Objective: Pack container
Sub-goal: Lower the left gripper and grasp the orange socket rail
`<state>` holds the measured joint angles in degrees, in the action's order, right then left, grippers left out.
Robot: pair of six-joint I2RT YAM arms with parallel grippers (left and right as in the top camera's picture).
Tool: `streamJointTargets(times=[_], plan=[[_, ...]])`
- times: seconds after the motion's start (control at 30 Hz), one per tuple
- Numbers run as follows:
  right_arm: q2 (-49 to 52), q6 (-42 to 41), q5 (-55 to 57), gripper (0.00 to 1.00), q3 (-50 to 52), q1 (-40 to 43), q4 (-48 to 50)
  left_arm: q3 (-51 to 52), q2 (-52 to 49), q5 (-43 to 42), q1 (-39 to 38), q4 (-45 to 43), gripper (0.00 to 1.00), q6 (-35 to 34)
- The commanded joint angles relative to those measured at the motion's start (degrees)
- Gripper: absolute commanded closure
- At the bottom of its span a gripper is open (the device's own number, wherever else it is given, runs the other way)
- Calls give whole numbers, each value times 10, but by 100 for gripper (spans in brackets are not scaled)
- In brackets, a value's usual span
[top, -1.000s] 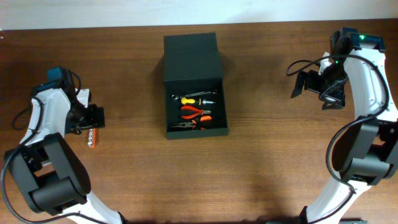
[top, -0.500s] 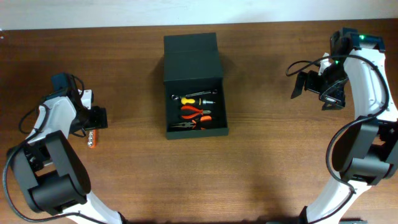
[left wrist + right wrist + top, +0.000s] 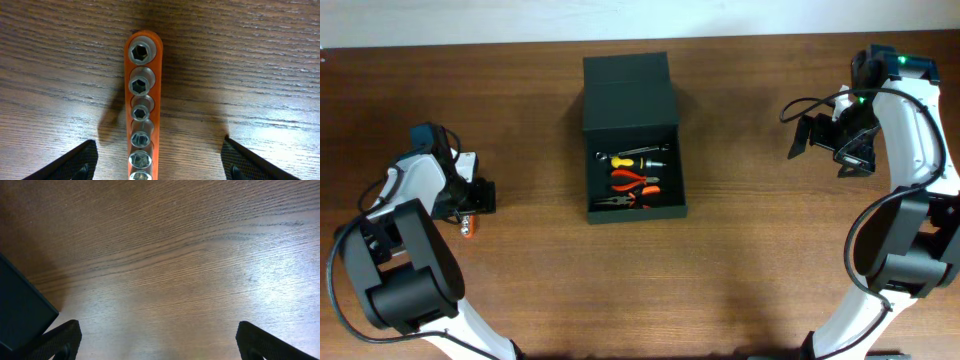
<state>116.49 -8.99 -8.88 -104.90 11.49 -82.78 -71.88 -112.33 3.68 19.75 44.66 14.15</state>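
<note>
- The left gripper (image 3: pixel 157 162) has shifted over the orange plastic rail of steel sockets (image 3: pixel 142 100). Its jaws are spread wide either side (no contact yet), so a grasp looks next.
- The dark green-black matte rectangular container (image 3: pixel 625 95) sits centre-far, flap open, with hand tools inside.
- The right gripper (image 3: pixel 825 140) has stayed at the far right, jaws wide and empty.

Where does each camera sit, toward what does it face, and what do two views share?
Overhead: above the table, facing straight down; left arm, right arm and the open container show.
Left wrist: on the left arm, facing down at the orange socket rail; left gripper fingertips stand either side.
Right wrist: facing down at bare wood; right gripper fingertips at the bottom corners.
Shared: overhead and right wrist both show the container.
</note>
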Motion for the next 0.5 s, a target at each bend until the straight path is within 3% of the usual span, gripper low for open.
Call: streamJointTargets(times=[0.0, 0.2, 0.47], plan=[[1, 2, 7, 1, 2, 2, -2, 6, -18, 7, 5, 7, 20, 9], [1, 2, 8, 1, 2, 2, -3, 6, -18, 18, 8, 22, 31, 10], [1, 2, 23, 1, 2, 2, -4, 6, -18, 12, 37, 35, 36, 10]])
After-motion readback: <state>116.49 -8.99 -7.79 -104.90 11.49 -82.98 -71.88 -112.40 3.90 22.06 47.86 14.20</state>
